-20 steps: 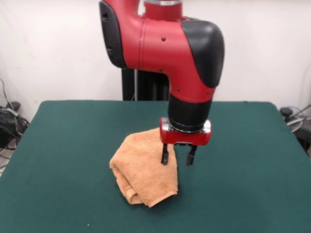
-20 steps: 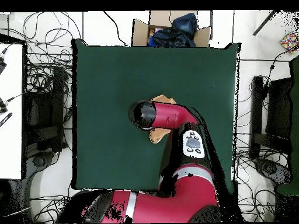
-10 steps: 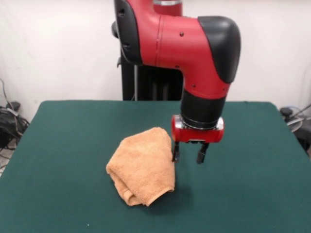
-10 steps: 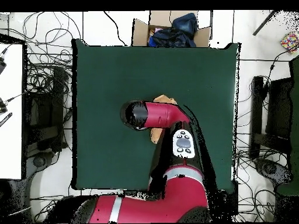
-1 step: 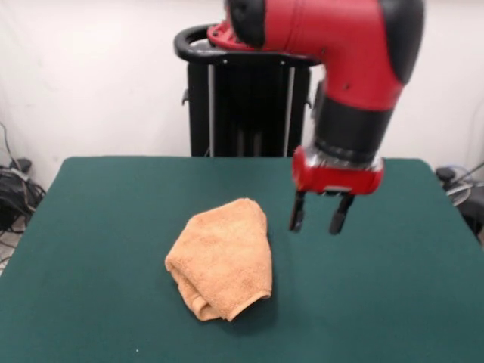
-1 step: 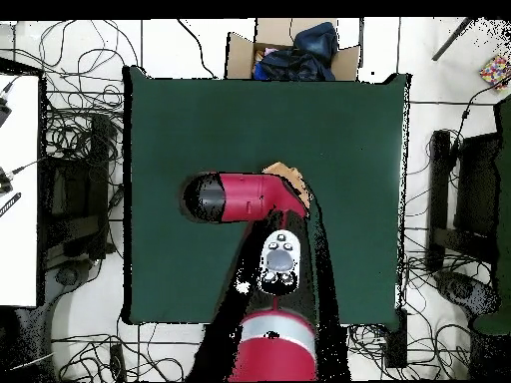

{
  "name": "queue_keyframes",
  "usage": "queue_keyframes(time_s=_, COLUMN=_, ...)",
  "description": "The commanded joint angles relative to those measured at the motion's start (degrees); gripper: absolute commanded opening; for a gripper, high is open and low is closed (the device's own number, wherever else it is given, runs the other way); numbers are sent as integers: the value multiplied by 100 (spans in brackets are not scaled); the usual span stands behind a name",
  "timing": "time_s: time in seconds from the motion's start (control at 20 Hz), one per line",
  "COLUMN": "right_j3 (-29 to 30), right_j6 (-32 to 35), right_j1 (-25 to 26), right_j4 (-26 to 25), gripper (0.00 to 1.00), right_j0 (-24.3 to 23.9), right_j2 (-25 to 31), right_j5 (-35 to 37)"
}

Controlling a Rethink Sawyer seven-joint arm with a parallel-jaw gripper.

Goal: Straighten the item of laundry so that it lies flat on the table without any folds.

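On the bench [image 5: 98, 227], a wide rectangle covered in dark green felt-like cloth, the towel [image 5: 221, 257] lies bunched near the middle, an orange-tan terry piece with a nubby pile, folded over itself into a rough rounded wedge; its near end shows a thick rolled edge and stacked layers, and its upper end comes to a soft hump. To the towel's right in the front view hangs the claw [image 5: 321, 215], raised off the cloth and apart from the towel, its two short black fingers [image 5: 297, 216] pointing down with a clear gap between them and nothing held, so it is released. Above the fingers sits a glossy red block with a silvery band, then a black cylindrical wrist and the smooth, rounded red and black arm [image 5: 333, 38]. From overhead the arm [image 6: 245, 196] lies across the bench's [image 6: 170, 120] middle as a red tube ending in a black cap, and it hides nearly all of the towel [image 6: 289, 175], of which only a small tan corner shows at its edge; the claw cannot be seen there. Beyond the bench edge a cardboard box [image 6: 289, 45] holds dark blue fabric, and tangled cables [image 6: 85, 150] cover the floor beside the bench
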Motion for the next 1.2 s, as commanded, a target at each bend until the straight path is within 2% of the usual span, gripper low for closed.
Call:
queue_keyframes(time_s=0.05, right_j3=538, right_j6=656, right_j1=-440, right_j4=347, gripper=100, right_j0=-280, right_j2=359, right_j5=914)
queue_keyframes(time_s=0.2, right_j3=342, right_j6=554, right_j1=-246, right_j4=306, gripper=100, right_j0=-399, right_j2=427, right_j5=787)
queue_keyframes(time_s=0.4, right_j3=194, right_j6=999, right_j1=-180, right_j4=185, gripper=100, right_j0=-112, right_j2=103, right_j5=494)
queue_keyframes(time_s=0.7, right_j3=202, right_j6=1212, right_j1=-112, right_j4=380, gripper=100, right_j0=-36, right_j2=170, right_j5=512)
queue_keyframes(time_s=0.9, right_j3=196, right_j6=1114, right_j1=19, right_j4=395, gripper=100, right_j0=-148, right_j2=271, right_j5=432)
queue_keyframes(time_s=1.2, right_j3=22, right_j6=1102, right_j1=429, right_j4=265, gripper=100, right_j0=-258, right_j2=223, right_j5=-109)
